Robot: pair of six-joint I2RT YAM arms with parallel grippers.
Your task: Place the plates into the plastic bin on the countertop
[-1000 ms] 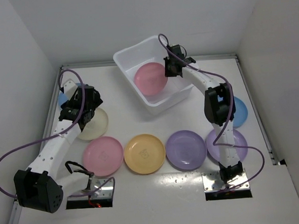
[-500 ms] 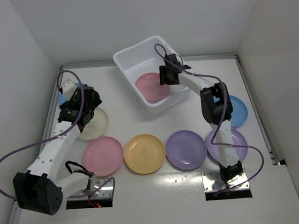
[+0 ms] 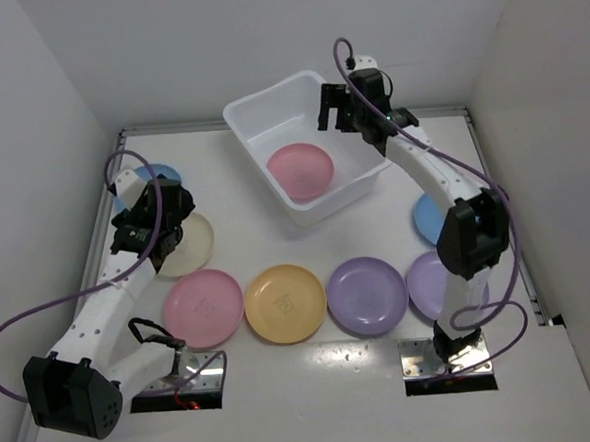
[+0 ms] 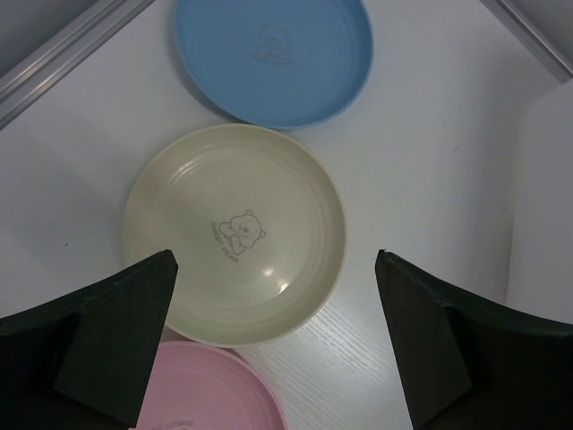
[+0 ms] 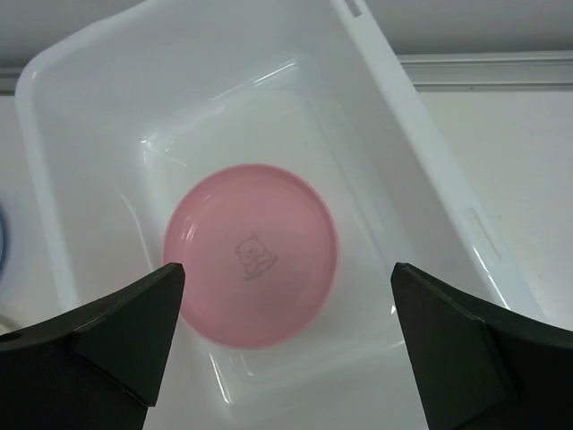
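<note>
Glossy smooth plastic cream plate (image 4: 235, 235), semi-gloss white plastic bin (image 5: 385, 134), matt faintly grained countertop (image 4: 430, 134)

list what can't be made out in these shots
- Top view: left blue plate is mostly under the left arm.
- Top view: right blue plate is half behind the right arm.
- Top view: right purple plate is crossed by that arm.
- Left wrist view: pink plate is cut by the bottom edge and a finger.
</note>
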